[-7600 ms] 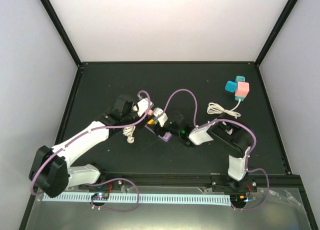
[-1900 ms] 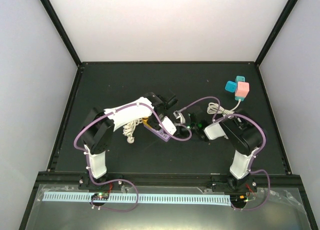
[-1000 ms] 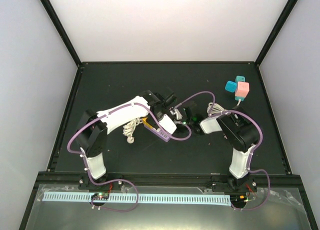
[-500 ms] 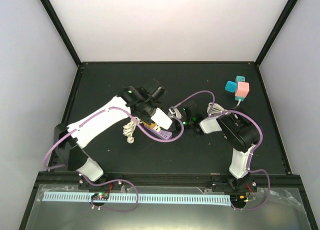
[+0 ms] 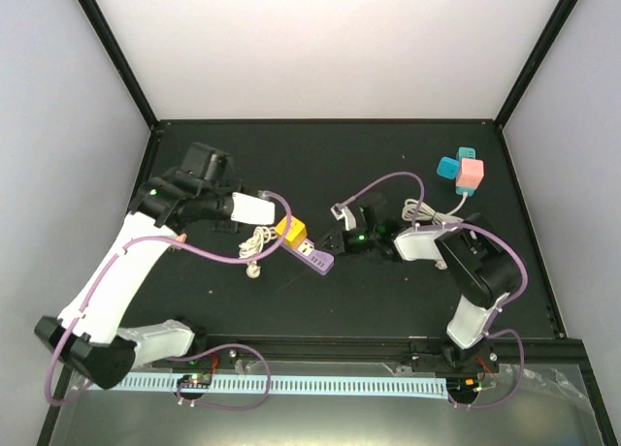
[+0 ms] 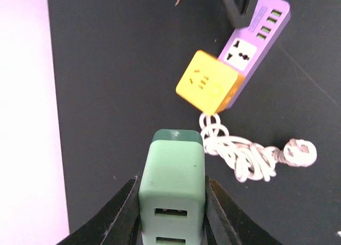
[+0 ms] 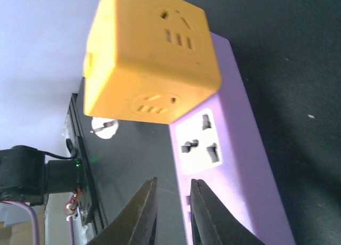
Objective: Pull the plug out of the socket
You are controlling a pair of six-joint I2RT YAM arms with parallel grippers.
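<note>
Left wrist view: left claw [image 6: 171,202] clamps the green plug [image 6: 171,168], held well clear of the purple socket strip [image 6: 259,34] on the worktop [image 6: 106,69]. Right claw [image 7: 173,202], narrowly parted, sits at the strip's end, apparently placed to brace it.

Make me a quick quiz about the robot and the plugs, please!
1. True or false: the green plug is plugged into the purple power strip.
2. What does the left tool hold? A) nothing B) the green plug C) the strip
3. Fill in: the block sitting on the strip is coloured ____.
Key: 1 false; 2 B; 3 yellow.
</note>
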